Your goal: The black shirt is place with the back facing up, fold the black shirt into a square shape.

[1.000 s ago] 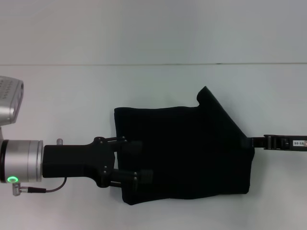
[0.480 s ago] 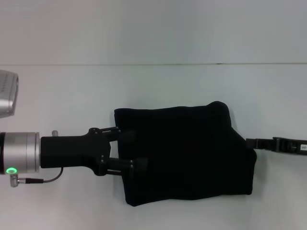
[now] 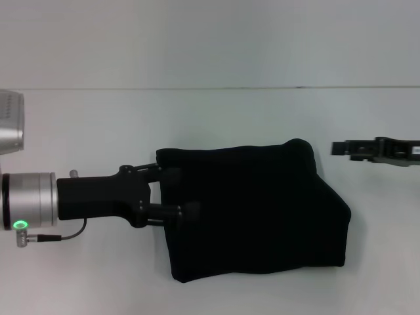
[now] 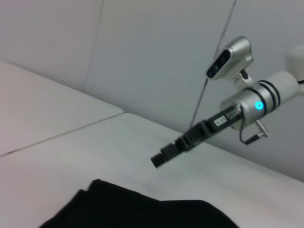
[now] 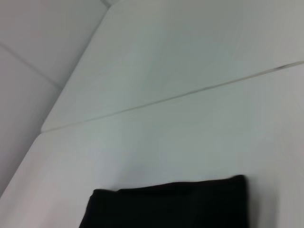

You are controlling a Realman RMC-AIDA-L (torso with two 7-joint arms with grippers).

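White tabletop (image 3: 79, 118) carries the folded soft black fabric shirt (image 3: 256, 210); left gripper (image 3: 177, 193), fingers spread wide at its left edge, should square that edge gently; right gripper (image 3: 336, 149) hangs clear, opening unreadable.

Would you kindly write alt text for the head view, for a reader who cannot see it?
A black shirt, folded into a rough rectangle, lies on a white table. The left gripper reaches in at the shirt's left edge, its fingers open above the fabric, while the right gripper hangs clear of the shirt, beyond its upper right corner.
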